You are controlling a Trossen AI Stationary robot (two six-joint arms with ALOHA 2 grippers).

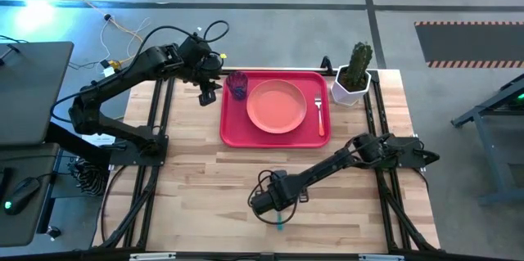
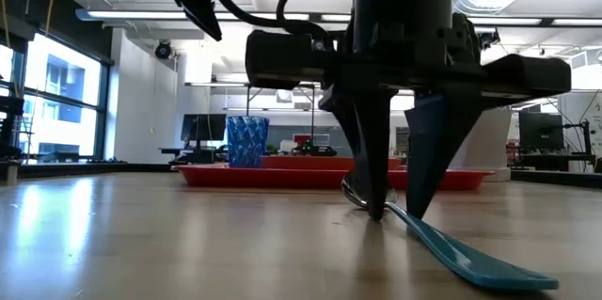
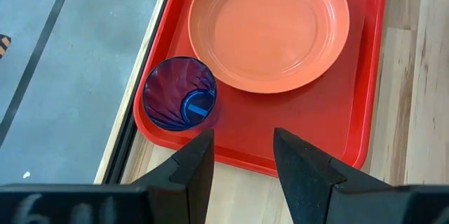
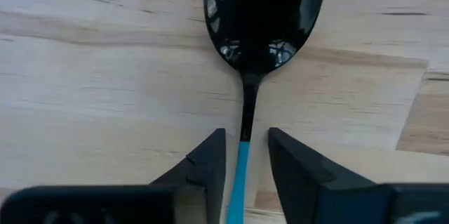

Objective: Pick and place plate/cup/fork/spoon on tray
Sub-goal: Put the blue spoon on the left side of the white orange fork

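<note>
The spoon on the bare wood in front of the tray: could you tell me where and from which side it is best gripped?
Grip the spoon at the slim neck where the dark metal stem meets the teal handle, coming straight down from above. It lies flat on the table, and that narrow part fits between the fingers, while the bowl is too wide. The right gripper already straddles that spot, fingers on either side and not yet closed.

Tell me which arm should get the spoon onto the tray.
The right. Its gripper is already down at the spoon on the bare wood, jaws straddling the neck, a narrow gap either side. The left gripper hangs open by the tray near the cup, far from the spoon.
</note>
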